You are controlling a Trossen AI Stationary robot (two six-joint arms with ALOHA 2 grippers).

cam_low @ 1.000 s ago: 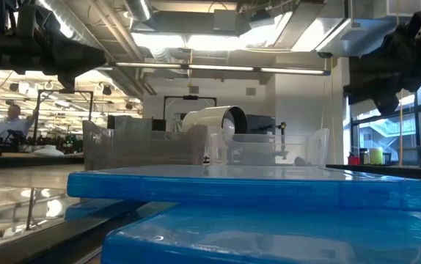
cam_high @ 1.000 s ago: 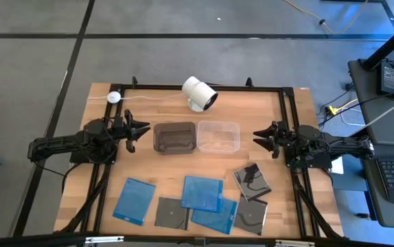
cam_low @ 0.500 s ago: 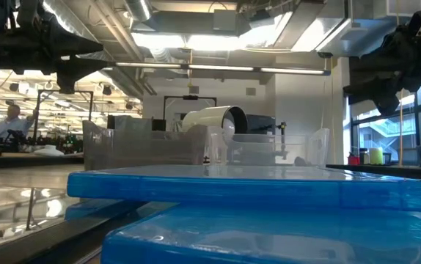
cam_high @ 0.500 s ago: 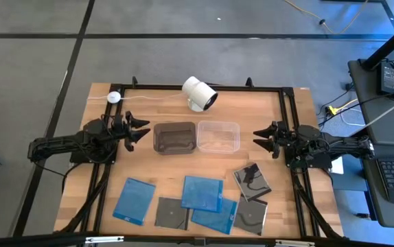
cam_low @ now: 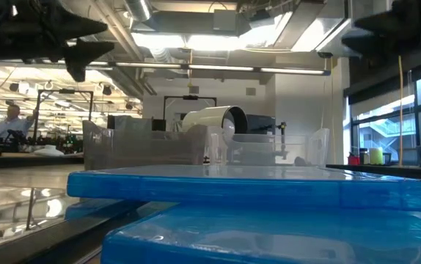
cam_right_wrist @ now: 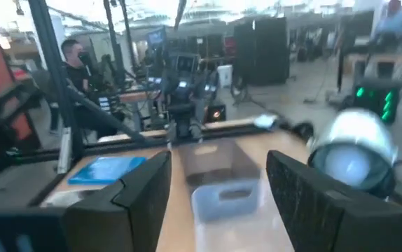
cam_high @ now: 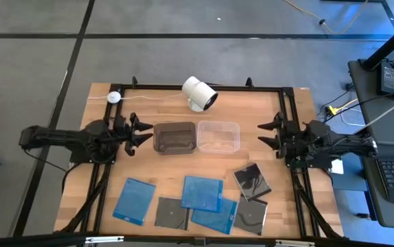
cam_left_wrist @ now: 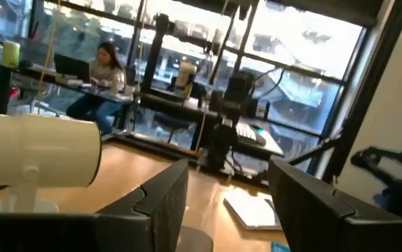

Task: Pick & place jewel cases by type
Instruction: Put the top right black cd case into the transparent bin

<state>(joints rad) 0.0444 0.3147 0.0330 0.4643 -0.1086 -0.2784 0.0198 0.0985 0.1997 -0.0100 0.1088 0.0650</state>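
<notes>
Cases: three blue, three dark.

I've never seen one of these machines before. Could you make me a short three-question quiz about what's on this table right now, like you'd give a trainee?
1. True or false: the left end effector is holding a case.
2. How many blue jewel cases lie on the table? A) one B) three C) five
3. Fill in: the smoky grey tub sits beside the ______ tub.

Key
1. False. Both it and the right end effector are open and empty.
2. B. The dark jewel cases lie among them.
3. Clear.
</notes>
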